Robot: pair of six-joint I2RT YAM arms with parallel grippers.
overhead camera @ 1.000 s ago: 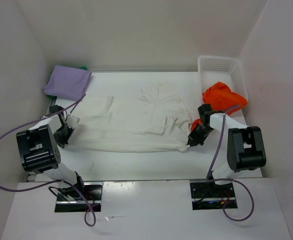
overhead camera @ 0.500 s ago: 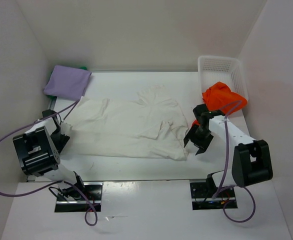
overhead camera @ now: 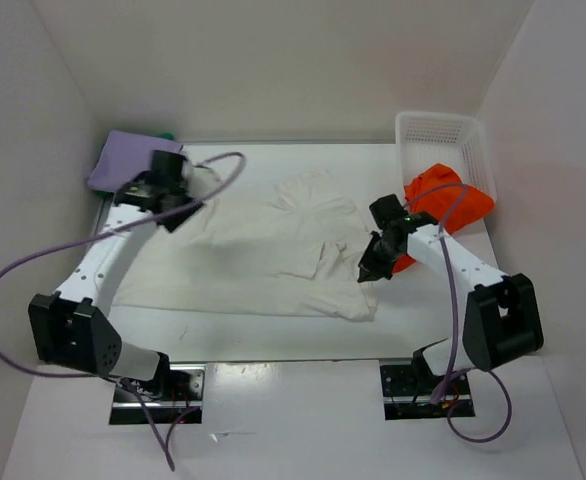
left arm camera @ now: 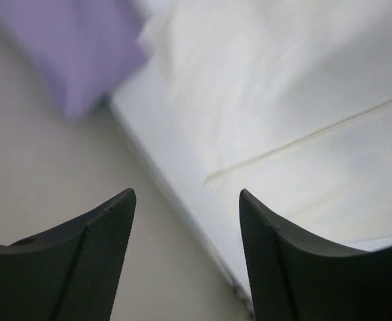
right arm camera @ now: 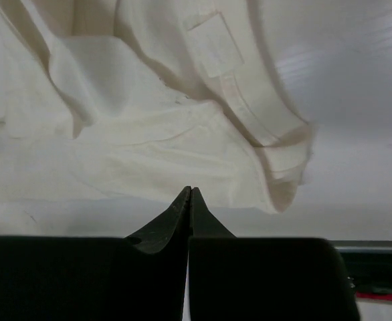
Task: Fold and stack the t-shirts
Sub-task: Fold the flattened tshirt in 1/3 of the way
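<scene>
The white t-shirt lies spread and wrinkled across the middle of the table, also filling the right wrist view. A folded lavender t-shirt lies at the back left corner, blurred in the left wrist view. A sliver of the green t-shirt shows behind it. The orange-red t-shirt hangs out of the basket. My left gripper is open and empty over the white shirt's back left corner. My right gripper is shut at the shirt's right edge, with no cloth seen between its tips.
A white mesh basket stands at the back right corner. White walls close in the table on three sides. The left arm's purple cable loops out to the left, near the left wall.
Both grippers let go of the white shirt, which now lies flatter. My left arm swung from the near left up to the back left. The right gripper opened, then shut again.
</scene>
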